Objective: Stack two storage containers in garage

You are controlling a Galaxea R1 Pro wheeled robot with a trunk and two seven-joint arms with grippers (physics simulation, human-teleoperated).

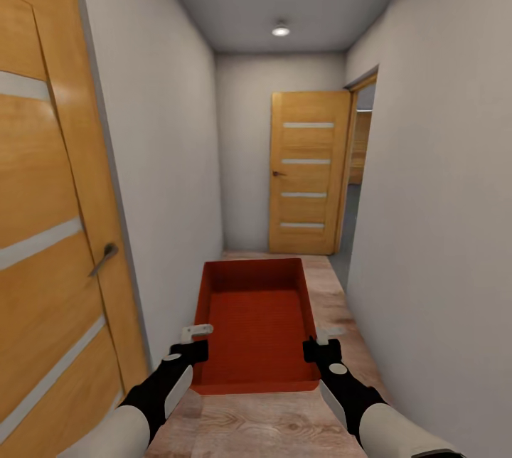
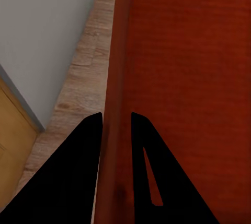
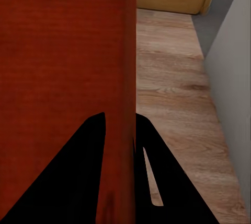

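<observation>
the robot stood in a narrow hallway, carrying one bin out in front of it above the wood floor. the left gripper pinched the bin's left wall, one finger inside and one outside, as the left wrist view showed with the wall running between the dark fingers. the right gripper pinched the right wall in the same way. a closed door stood close on the left, and another door waited at the far end beside an opening on the right.

the passage looked tight. if the base drifted sideways, the bin or an elbow could catch the left door or the right wall and twist the bin out of the thin-edge grips. uneven arm motion could also pry one wall free.
</observation>
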